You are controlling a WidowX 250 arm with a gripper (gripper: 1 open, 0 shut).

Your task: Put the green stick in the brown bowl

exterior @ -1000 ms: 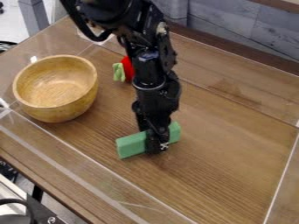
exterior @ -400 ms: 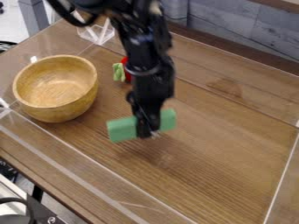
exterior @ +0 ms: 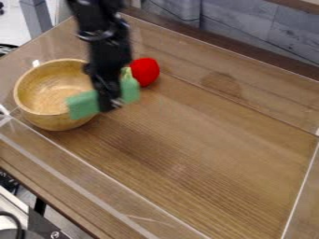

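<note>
green and a bit blurry, the green stick (exterior: 82, 105) is up in the gripper (exterior: 103, 96), which is shut on it. the stick pokes out on both sides of the gripper. its left end in the picture is over the right part of the brown bowl (exterior: 50, 94), and its other end sticks out past the bowl, over the wood. the stick is tilted a little.

the black robot arm (exterior: 103, 37) comes down from the top of the picture to the gripper. just beside the arm, on the right in the picture, is a round red toy fruit (exterior: 145, 70) with a bit of green near it.

the brown bowl is round and deep, and it sits on the left part of the surface (exterior: 200, 140). it is near the left edge of the surface.

the surface is made of brown wood, with thin lines in it. a pale strip runs along its front left edge, and another pale line goes down the right side. to the right of the stick and the fruit there is lots of bare wood, all the way to that line, and more bare wood at the front.

at the back, a grey-white wall (exterior: 249, 26) stands behind the surface, with a brown wood ledge (exterior: 297, 5) on top. down in the bottom left corner are some black things (exterior: 15, 219), too cut off to name.
</note>
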